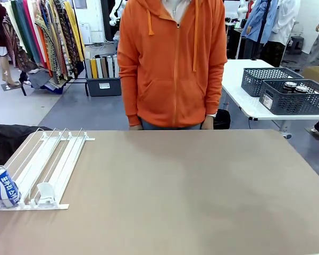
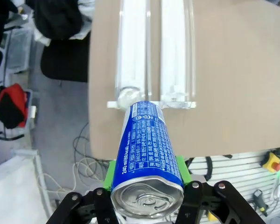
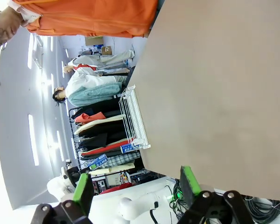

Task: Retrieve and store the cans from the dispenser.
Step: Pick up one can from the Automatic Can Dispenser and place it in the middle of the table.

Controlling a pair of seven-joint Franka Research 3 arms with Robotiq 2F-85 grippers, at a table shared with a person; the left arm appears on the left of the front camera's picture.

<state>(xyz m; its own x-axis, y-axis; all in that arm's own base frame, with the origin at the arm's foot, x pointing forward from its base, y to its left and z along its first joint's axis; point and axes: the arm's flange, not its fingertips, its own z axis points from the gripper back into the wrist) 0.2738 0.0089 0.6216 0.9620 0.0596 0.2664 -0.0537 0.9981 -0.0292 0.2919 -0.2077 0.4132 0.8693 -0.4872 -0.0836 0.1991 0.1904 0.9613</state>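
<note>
The left hand (image 2: 147, 173) is clamped on a blue can (image 2: 147, 140) with white lettering. Its green pads (image 2: 111, 175) press on both sides of the can's body, and the silver top faces the wrist camera. The can is tilted, held in the air clear of the dispenser (image 1: 58, 159).

The dispenser lies close along the left edge of the surface (image 1: 202, 186), its stoppers toward the robot-side edge and its lanes running to the far edge. From its right rail a broad, bare stretch of surface runs to the right edge.

A person (image 1: 173, 64) in an orange hoodie stands against the middle of the far edge.

The right hand (image 3: 135, 189) hangs off the robot-side edge, its fingers wide apart with nothing between them.

On a separate white table beyond the far right corner stand dark grey baskets (image 1: 295, 98).
</note>
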